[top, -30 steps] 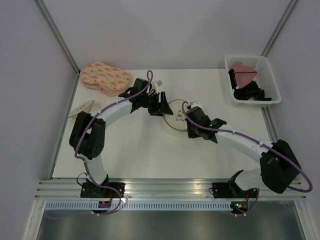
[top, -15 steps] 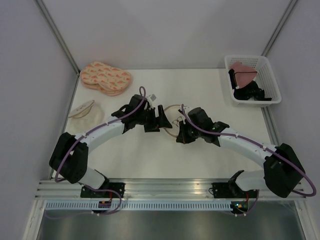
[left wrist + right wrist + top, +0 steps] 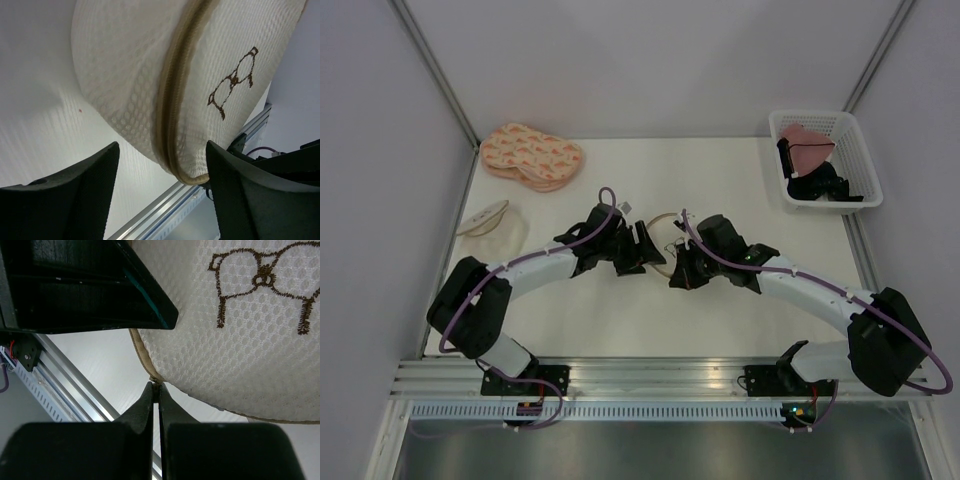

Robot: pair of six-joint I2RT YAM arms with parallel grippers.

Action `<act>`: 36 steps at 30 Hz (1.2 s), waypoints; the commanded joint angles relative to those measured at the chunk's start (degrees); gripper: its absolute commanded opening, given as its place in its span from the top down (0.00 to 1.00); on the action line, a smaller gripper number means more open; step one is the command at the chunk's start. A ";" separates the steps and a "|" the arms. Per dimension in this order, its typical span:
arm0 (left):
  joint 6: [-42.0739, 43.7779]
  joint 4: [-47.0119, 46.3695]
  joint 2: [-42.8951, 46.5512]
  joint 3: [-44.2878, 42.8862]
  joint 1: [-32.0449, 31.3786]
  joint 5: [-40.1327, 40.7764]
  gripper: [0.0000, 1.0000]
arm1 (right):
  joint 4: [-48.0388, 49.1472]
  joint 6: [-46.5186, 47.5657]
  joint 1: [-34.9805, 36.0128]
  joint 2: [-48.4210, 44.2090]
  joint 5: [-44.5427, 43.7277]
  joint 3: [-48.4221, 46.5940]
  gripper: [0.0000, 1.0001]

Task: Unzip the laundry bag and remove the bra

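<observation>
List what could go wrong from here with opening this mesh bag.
1. The right tool pinches only a thin bit of the laundry bag at its tan zip rim; a pull may slip it off.
2. The left tool stands open around the rim, gripping nothing, so the bag may simply drag along instead of unzipping.

You've got a cream-white mesh laundry bag (image 3: 120, 70), tan zip rim (image 3: 172, 105), brown stitched mark (image 3: 232, 82); peach patterned pads (image 3: 530, 155).
</observation>
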State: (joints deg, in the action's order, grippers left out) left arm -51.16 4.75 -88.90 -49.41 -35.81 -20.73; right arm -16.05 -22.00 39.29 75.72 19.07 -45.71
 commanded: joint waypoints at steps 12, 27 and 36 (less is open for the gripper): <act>-3.95 -7.65 -0.04 0.10 -0.92 2.01 0.92 | -7.06 2.31 0.09 -1.54 -7.37 -0.69 1.00; -4.65 -8.97 7.14 4.58 -2.16 2.27 0.30 | -16.54 -1.73 0.00 -1.28 -25.20 -3.24 1.00; -5.53 -7.57 19.11 9.68 -2.16 8.51 0.21 | -28.42 -11.92 -0.79 3.46 -52.19 -9.04 0.99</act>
State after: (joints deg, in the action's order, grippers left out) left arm -55.57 -2.09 -72.84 -40.45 -37.74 -15.77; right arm -39.51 -29.23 39.27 77.32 -20.08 -51.64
